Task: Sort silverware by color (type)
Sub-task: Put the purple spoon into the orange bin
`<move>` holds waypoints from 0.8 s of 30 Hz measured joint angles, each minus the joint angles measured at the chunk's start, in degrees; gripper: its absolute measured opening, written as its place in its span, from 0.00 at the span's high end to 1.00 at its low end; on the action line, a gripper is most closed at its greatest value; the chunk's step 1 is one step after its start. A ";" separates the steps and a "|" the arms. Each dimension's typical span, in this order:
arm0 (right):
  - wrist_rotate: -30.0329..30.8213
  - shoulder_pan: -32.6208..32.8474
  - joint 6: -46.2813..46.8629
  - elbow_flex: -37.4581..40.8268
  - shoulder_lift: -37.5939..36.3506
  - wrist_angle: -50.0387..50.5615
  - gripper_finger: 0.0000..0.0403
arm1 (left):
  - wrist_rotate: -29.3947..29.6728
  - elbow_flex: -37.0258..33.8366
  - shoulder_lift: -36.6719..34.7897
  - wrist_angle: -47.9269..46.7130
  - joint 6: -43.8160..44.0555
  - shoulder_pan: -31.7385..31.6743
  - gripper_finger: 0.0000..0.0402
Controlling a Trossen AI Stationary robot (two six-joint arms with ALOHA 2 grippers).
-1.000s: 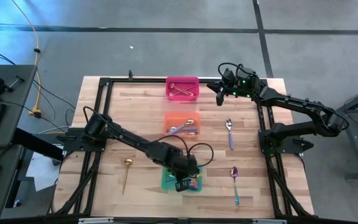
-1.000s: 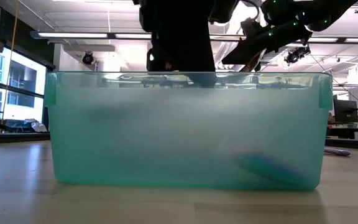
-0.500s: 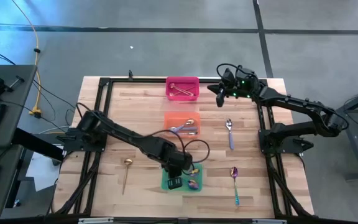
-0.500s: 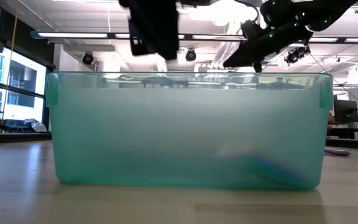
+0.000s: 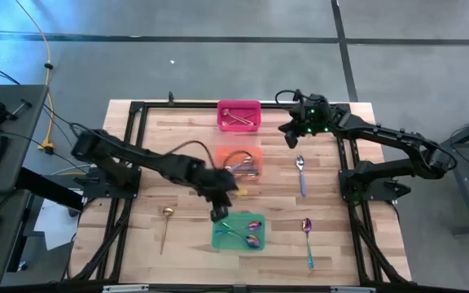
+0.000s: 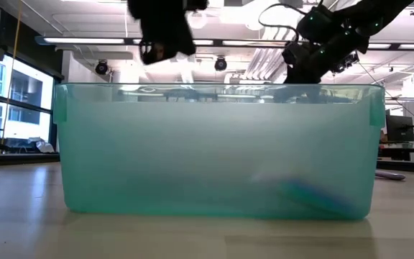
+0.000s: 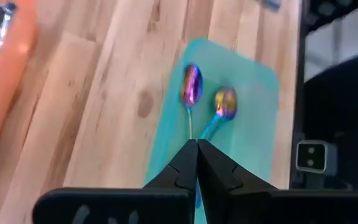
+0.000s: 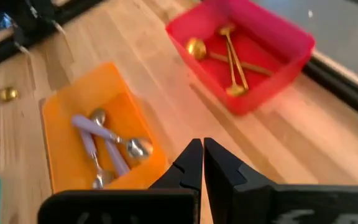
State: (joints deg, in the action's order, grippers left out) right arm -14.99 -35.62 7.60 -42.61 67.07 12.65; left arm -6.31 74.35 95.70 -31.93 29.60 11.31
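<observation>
My left gripper (image 5: 221,213) is shut and empty, up above the table just beyond the green bin's (image 5: 218,241) far left corner; its tips show in the left wrist view (image 7: 197,146). Two iridescent spoons (image 7: 191,84) lie in the green bin. My right gripper (image 5: 290,138) is shut and empty above the table's far right; its tips show in the right wrist view (image 8: 202,146). A silver spoon with a lilac handle (image 5: 301,175) lies on the wood near it. A gold spoon (image 5: 166,224) and an iridescent spoon (image 5: 308,240) also lie on the table.
The orange bin (image 5: 228,155) holds silver spoons (image 8: 114,146), and the pink bin (image 5: 222,108) at the far edge holds gold spoons (image 8: 229,53). In the low view the green bin's wall (image 6: 214,151) fills the picture. A black frame (image 5: 129,110) runs around the tabletop.
My left gripper has risen out of the green bin and gone toward the table's far left, and two iridescent spoons now show in the bin. My right gripper has come a little toward the near edge, toward the silver spoon.
</observation>
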 joint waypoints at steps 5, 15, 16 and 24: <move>2.89 0.14 4.17 0.00 0.00 6.23 1.00 | -1.35 -17.78 -11.00 12.95 3.34 -5.12 1.00; 11.32 8.33 22.84 0.00 0.02 26.81 0.99 | -1.05 -39.27 -29.62 27.51 3.28 -18.10 1.00; 11.81 9.66 25.21 0.00 0.02 28.88 0.98 | -1.61 -40.74 -31.01 28.88 2.80 -19.57 1.00; 13.57 17.21 43.68 0.00 0.73 34.92 0.75 | -9.29 -50.60 -37.39 43.24 -1.67 -31.30 1.00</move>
State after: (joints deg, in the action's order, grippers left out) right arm -1.42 -18.40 51.28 -42.61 67.80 47.57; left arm -15.60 23.76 58.31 11.31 27.93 -19.98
